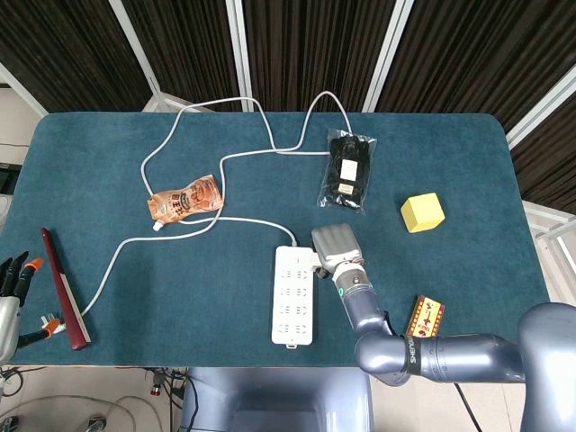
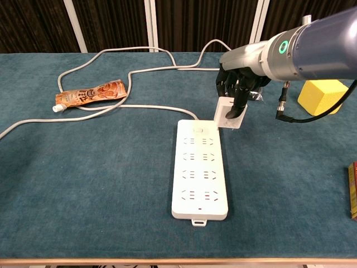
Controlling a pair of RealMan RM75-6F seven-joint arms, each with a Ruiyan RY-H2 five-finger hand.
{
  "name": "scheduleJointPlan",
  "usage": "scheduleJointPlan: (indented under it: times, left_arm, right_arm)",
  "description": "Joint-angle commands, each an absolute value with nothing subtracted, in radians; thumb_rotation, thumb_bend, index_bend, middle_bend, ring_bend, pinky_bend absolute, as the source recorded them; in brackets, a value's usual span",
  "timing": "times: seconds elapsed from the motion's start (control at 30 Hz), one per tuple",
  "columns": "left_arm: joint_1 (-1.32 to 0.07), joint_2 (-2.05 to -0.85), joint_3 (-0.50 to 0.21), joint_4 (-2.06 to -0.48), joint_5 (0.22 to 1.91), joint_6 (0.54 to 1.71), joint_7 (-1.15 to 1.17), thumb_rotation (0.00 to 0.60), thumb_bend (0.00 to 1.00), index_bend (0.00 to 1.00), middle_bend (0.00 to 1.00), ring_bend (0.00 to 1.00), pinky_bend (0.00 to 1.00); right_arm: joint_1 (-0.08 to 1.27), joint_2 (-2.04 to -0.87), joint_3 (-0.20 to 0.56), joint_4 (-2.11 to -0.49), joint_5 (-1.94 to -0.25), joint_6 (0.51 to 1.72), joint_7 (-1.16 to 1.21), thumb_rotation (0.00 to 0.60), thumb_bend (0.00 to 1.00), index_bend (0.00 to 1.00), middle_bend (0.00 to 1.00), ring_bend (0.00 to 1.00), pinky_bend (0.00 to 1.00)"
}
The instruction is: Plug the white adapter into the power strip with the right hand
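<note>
- White adapter (image 2: 230, 113) hangs in the grasp of the right robot hand (image 2: 239, 84), just off the far right corner of the power strip (image 2: 199, 167); in the chest view its lower edge sits at or just above that corner, and whether it touches the strip cannot be told.
- Right arm (image 2: 312, 47) reaches in from the right side of the chest view, forearm roughly level, with the robot hand turned downward at its end; a green ring light glows near the wrist.
- From the head view the same arm (image 1: 432, 355) rises from the bottom edge and runs up to the right robot hand (image 1: 335, 248), which lies against the upper right side of the power strip (image 1: 293, 295).
- Dark fingers (image 2: 242, 100) of the right robot hand curl down over the adapter's upper face, pinching it from above; the adapter is tilted, its flat face angled toward the camera.
- Left robot hand (image 1: 11, 281) shows only at the lower left edge of the head view, off the desk (image 1: 468, 162), fingers spread a little and holding nothing visible.
- Power strip lies flat near the front of the desk, its white cord (image 2: 106, 110) looping away to the left and back.
- Beyond the right robot hand lie a black packet (image 1: 346, 169) and a yellow block (image 1: 421, 212).
</note>
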State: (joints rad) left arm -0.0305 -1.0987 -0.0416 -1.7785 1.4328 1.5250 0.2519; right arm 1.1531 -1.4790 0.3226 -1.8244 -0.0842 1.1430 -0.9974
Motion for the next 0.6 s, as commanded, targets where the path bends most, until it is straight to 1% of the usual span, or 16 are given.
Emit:
scheduleJointPlan:
  times: [0.03,0.6]
  left_arm:
    - [-0.030,-1.099,-0.044,-1.779,1.428,1.526,0.253,0.600,0.10,0.12,0.00,0.00,0.00]
    - [-0.031,-1.097,-0.044,-1.780,1.428,1.523,0.246,0.600,0.10,0.12,0.00,0.00,0.00]
  right_arm:
    - [1.165,-1.494,0.321,-1.824,-0.075,1.160,-0.991,0.600,0.70,0.81,0.76,0.99,1.00]
    - [1.214,-1.584,0.327,-1.782,-0.059,1.244,-0.983,0.600,0.70,0.81,0.76,0.99,1.00]
